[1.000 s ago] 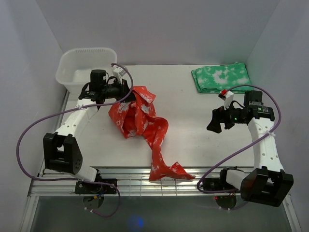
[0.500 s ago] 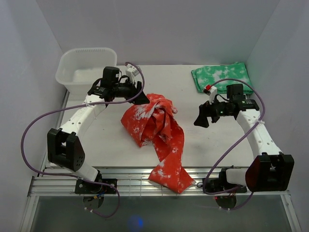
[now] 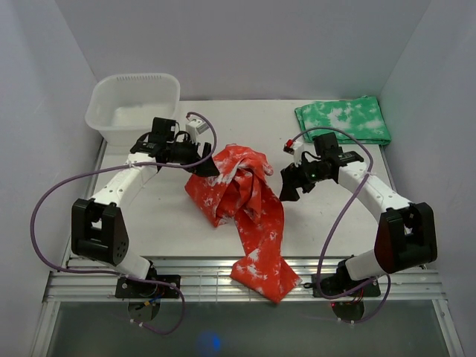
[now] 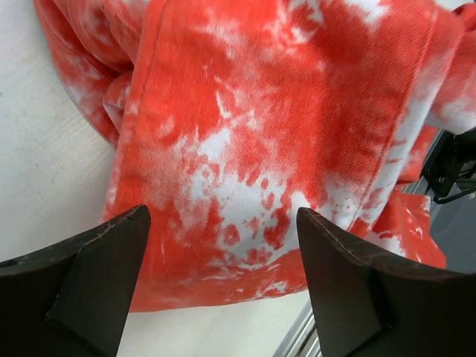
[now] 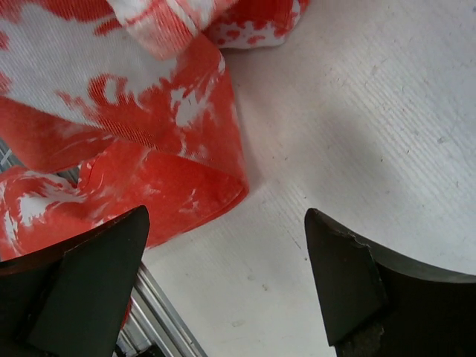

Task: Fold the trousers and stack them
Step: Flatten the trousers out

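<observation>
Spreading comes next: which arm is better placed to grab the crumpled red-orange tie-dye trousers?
Left, probably: the left claw hangs open directly over the red-orange tie-dye trousers; the open right claw faces mostly bare white table.

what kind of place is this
Probably a robot test cell, not a home: plain walls box in the table, left arm and right arm bolted at its edge, trousers and basket as props.

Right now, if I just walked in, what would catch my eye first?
The crumpled red-orange trousers with white blotches, heaped mid-table, one leg trailing over the near edge. The left gripper and right gripper flank the heap, both open. A folded green cloth lies at the far right.
</observation>
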Robot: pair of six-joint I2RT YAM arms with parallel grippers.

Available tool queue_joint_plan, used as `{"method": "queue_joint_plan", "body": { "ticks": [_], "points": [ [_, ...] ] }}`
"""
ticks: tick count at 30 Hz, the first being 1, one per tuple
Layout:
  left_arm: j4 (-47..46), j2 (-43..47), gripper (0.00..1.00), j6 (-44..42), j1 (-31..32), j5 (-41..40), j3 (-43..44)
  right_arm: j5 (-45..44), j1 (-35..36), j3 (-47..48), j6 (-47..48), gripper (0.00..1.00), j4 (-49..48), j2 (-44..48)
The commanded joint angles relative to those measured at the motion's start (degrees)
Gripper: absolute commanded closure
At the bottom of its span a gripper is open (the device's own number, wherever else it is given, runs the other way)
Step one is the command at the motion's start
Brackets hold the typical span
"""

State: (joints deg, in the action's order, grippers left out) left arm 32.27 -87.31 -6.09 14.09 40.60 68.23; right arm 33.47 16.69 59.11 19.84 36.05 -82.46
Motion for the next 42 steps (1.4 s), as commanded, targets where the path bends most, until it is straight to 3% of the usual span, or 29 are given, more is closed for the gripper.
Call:
{"method": "queue_joint_plan", "body": {
  "ticks": [1, 2, 7, 17, 19, 21, 22, 25, 27, 28, 31, 34, 36, 39, 42],
  "points": [
    [-5.0, 0.7, 0.09, 0.3, -1.2, 4.6, 4.4, 0.4, 1.8, 1.5, -2.2, 0.10, -7.7, -1.0],
    [-4.5, -0.7, 0.03, 0.2, -1.2, 7.8, 6.2, 1.0, 2.1, 1.9, -2.3, 0.10, -8.4, -1.4],
    [-2.4, -5.2, 0.02, 0.7, 0.3, 15.8, 14.4, 6.9, 3.7, 3.1, -3.1, 0.10, -11.8, -1.0],
    [6.4, -4.5, 0.14, -9.5, 4.1, 16.0, 14.8, 0.2, 7.5, 6.0, -4.5, 0.09, -17.8, -3.1],
    [6.5, -4.4, 0.17, -10.5, 5.6, 13.4, 14.2, -1.2, 7.5, 7.2, -4.9, 0.01, -18.5, -4.8],
    [6.5, -4.6, 0.24, -11.3, 7.3, 11.0, 13.5, -2.0, 7.5, 8.6, -5.3, 0.17, -18.7, -6.0],
    [5.8, -4.7, 0.26, -11.3, 7.9, 8.6, 13.2, -3.0, 7.5, 9.1, -5.5, 0.35, -18.8, -6.3],
    [3.9, -5.6, 0.34, -10.2, 9.1, 6.3, 12.5, -4.8, 7.4, 10.1, -5.9, 0.53, -18.7, -7.0],
    [2.9, -6.0, 0.46, -9.8, 9.9, 3.2, 12.2, -5.0, 7.4, 10.1, -5.6, 0.62, -18.8, -6.7],
    [1.3, -6.4, 0.53, -9.3, 9.9, 1.9, 12.0, -5.2, 7.4, 10.1, -5.6, 0.73, -18.8, -6.5],
    [-0.8, -6.2, 0.76, -8.2, 9.9, -2.5, 11.8, -6.7, 7.3, 10.5, -5.8, 0.92, -18.1, -6.0],
    [-3.9, -4.2, 1.00, -6.6, 9.8, -5.8, 10.8, -7.8, 6.7, 10.9, -5.0, 0.92, -16.9, -5.3],
    [-4.9, -0.9, 1.00, -5.3, 8.4, -6.1, 10.4, -8.9, 5.1, 11.5, -4.1, 0.92, -15.3, -5.3],
    [-6.3, 6.0, 1.00, -5.0, 4.3, -0.4, 8.7, -9.9, 0.7, 14.2, -2.1, 0.92, -13.2, -5.6],
    [-4.7, 15.0, 1.00, -11.7, 4.3, 6.9, 4.5, -8.2, -4.9, 19.5, -1.3, 0.92, -12.2, -7.3]
  ]
}}
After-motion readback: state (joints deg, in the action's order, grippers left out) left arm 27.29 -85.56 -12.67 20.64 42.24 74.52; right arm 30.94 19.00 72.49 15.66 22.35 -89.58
